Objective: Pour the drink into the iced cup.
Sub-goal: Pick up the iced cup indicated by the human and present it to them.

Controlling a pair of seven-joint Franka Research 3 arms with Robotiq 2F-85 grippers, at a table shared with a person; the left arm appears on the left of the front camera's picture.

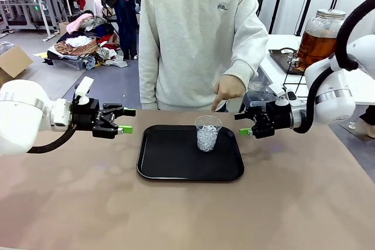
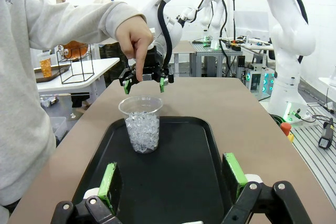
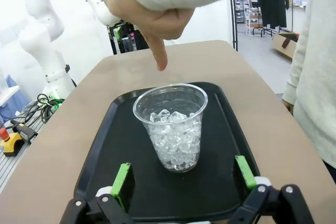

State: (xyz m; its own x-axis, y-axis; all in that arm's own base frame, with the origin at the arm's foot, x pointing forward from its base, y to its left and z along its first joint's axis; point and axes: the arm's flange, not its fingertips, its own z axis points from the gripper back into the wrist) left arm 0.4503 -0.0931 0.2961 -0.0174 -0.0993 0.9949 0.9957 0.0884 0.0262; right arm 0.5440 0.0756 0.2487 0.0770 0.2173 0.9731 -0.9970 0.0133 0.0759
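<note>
A clear plastic iced cup [image 1: 207, 133] [image 2: 142, 129] [image 3: 174, 126], partly filled with ice, stands on the black tray [image 1: 170, 162] near its far right corner. A person's hand [image 1: 226, 89] [image 3: 149, 18] points a finger down at it from just above. The drink [image 1: 316, 45] is amber liquid in a large glass dispenser jar with a silvery lid, on a side table at the far right. My left gripper [image 1: 126, 120] [image 2: 172, 177] hovers open left of the tray. My right gripper [image 1: 242, 123] [image 3: 182, 176] hovers open just right of the tray, close to the cup.
The brown table [image 1: 187, 215] has free room in front of the tray. A black wire stand [image 1: 291, 73] holds the dispenser jar. The person in a pale sweatshirt [image 1: 199, 33] stands at the table's far edge.
</note>
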